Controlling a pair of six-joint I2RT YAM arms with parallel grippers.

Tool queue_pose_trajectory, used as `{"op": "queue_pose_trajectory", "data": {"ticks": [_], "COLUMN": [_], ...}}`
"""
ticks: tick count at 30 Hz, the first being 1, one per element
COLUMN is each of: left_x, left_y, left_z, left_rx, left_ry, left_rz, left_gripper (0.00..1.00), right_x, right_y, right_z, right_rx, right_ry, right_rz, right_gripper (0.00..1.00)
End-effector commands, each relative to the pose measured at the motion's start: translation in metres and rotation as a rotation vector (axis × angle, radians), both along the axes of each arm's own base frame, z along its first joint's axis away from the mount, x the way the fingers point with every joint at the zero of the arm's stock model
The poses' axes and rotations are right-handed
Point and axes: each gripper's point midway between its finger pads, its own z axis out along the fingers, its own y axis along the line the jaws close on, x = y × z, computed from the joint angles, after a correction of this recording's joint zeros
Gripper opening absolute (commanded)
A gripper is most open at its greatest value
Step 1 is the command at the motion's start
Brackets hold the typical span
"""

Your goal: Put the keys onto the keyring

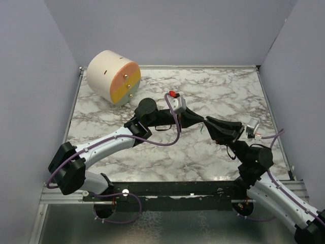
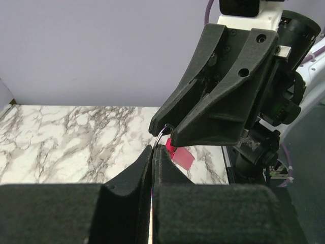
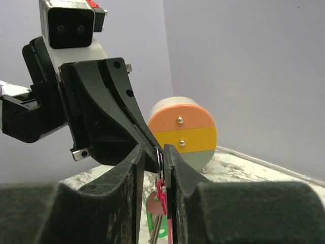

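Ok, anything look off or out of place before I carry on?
Nothing stands out. The left claw and right claw meet tip to tip above the marble table, the thin silvery keyring with pink tag between them, the small green key hanging below.

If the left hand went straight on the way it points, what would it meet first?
The right hand: its fingertips sit directly ahead of the left hand, nearly tip to tip, with the keyring pinched there. Whether they already touch is unclear.
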Motion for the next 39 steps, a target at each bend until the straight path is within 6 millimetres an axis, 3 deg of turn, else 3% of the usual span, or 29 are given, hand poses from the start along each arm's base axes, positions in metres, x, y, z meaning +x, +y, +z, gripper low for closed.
{"op": "queue_pose_trajectory", "data": {"ticks": [1,8,14,24,30,39], "left_x": [0.016,0.036,0.049,0.055,0.057,0.057], "left_y": [0.002,0.011,0.026,0.029,0.029,0.026], "left_z": [0.009,0.006,0.012,0.019,0.02,0.015], "left_rx": [-0.008,0.02,0.027,0.129,0.208,0.254], "left_ry": [0.015,0.042,0.058,0.114,0.165,0.24], "left_rz": [0.09,0.231,0.35,0.392,0.399,0.4], "left_gripper": [0.0,0.0,0.0,0.0,0.0,0.0], "right_x": [0.001,0.003,0.009,0.051,0.058,0.055], "right_y": [-0.006,-0.014,-0.024,-0.004,-0.003,0.004], "right_z": [0.017,0.018,0.021,-0.02,-0.031,-0.031], "right_rx": [0.026,0.035,-0.016,-0.309,-0.35,-0.345], "right_ry": [-0.009,0.002,0.016,0.159,0.175,0.144], "right_rz": [-0.029,-0.075,-0.155,-0.217,-0.236,-0.198], "right_gripper": [0.25,0.26,0.36,0.46,0.47,0.48]}}
